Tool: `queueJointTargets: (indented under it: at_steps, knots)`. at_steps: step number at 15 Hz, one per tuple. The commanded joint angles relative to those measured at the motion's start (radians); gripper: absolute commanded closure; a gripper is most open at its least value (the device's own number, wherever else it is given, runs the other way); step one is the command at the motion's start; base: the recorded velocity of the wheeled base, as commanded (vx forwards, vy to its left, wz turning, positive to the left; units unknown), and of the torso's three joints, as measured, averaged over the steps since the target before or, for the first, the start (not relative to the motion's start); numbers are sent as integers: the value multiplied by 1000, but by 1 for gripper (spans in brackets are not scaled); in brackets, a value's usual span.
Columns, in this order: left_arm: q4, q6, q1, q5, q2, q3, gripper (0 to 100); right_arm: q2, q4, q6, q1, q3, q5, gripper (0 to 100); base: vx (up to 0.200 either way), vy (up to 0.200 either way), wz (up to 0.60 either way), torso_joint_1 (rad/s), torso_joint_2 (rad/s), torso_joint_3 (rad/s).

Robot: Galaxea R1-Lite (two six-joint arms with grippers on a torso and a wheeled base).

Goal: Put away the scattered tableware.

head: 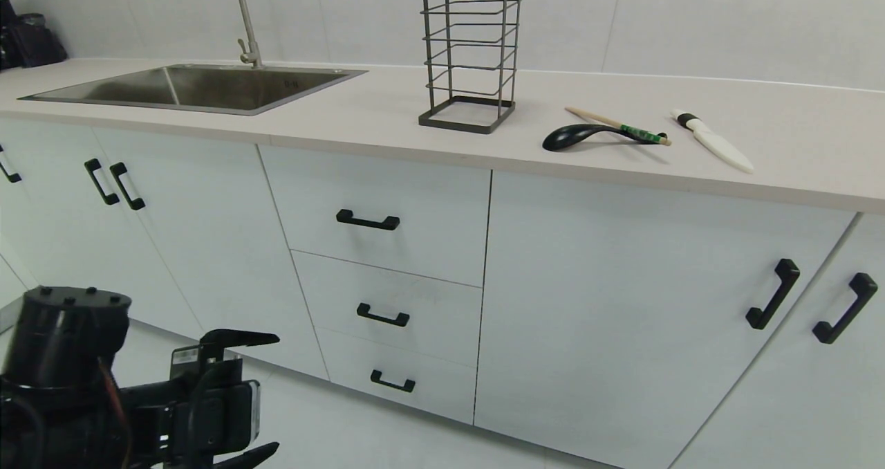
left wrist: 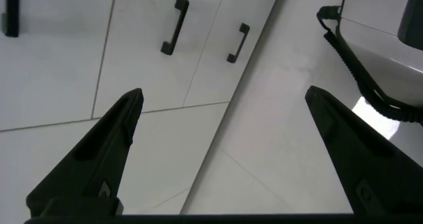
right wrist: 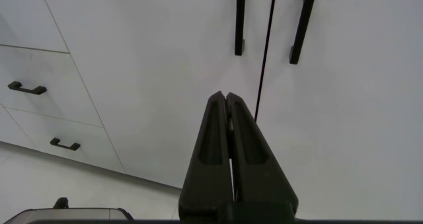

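Spoon [head: 584,135], chopsticks [head: 603,118], knife [head: 715,142] on counter [head: 359,126], three o'clock of rack [head: 470,54] — left pincer [head: 273,393] wide, right pincer [right wrist: 228,100] pressed together

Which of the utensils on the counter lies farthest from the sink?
The white knife; the black spoon and chopsticks lie between it and the wire rack.

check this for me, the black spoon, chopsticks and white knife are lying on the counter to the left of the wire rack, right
Not quite. The black spoon, chopsticks and white knife are lying on the counter, but to the right of the wire rack, not the left. The head view shows it.
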Motion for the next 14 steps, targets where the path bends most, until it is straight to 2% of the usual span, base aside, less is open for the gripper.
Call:
queueJointTargets:
  at_steps: [1, 3, 5, 7, 14]
  knots:
    - [-16, 1, -6, 9, 102, -20, 0, 1, 0, 0, 0, 0, 0, 100, 0, 0, 0, 0, 0, 0]
    - [-32, 2, -13, 10, 128, -26, 0, 1, 1, 0, 0, 0, 0, 100, 0, 0, 0, 0, 0, 0]
    - [-88, -1, -54, 41, 220, -45, 0, 1, 0, 0, 0, 0, 0, 100, 0, 0, 0, 0, 0, 0]
    - [-121, -4, -72, 52, 257, -49, 0, 1, 1, 0, 0, 0, 0, 100, 0, 0, 0, 0, 0, 0]
    - [-183, -2, -72, 53, 340, -46, 0, 1, 0, 0, 0, 0, 0, 100, 0, 0, 0, 0, 0, 0]
